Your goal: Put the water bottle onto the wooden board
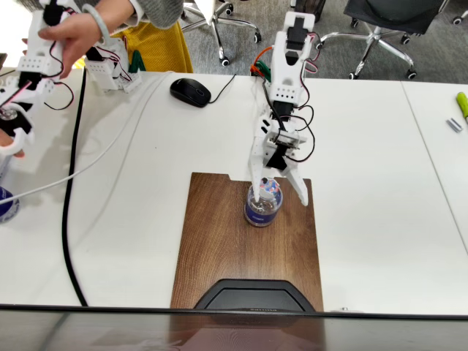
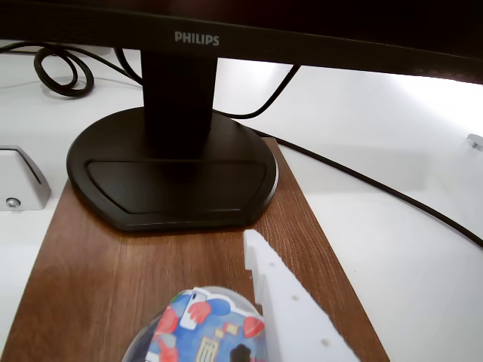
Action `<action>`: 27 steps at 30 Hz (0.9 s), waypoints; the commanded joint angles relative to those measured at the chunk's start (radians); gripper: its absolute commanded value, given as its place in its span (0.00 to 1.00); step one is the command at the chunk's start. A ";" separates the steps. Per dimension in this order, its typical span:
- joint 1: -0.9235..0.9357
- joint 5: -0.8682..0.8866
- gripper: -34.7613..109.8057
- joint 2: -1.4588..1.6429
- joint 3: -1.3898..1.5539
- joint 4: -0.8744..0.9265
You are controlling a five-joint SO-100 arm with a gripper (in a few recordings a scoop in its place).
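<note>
Fixed view, left to right: black computer mouse (image 1: 190, 92) on white table (image 1: 380, 183). Wooden board (image 1: 219, 248) at centre; water bottle (image 1: 263, 207) upright on board. Gripper (image 1: 279, 189) above bottle, fingers spread around cap, grip contact not discernible. Wrist view: monitor stand (image 2: 173, 177) on board far end; bottle cap (image 2: 204, 332) beside white finger (image 2: 290, 317).
</note>
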 commanded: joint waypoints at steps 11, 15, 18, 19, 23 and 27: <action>0.028 -0.012 0.53 0.279 0.080 -0.015; 0.026 -0.002 0.53 0.356 0.130 -0.015; 0.023 0.000 0.53 0.431 0.199 -0.015; 0.023 0.000 0.53 0.459 0.224 -0.015; 0.017 0.006 0.53 0.569 0.321 -0.014; 0.012 0.015 0.51 0.681 0.417 -0.014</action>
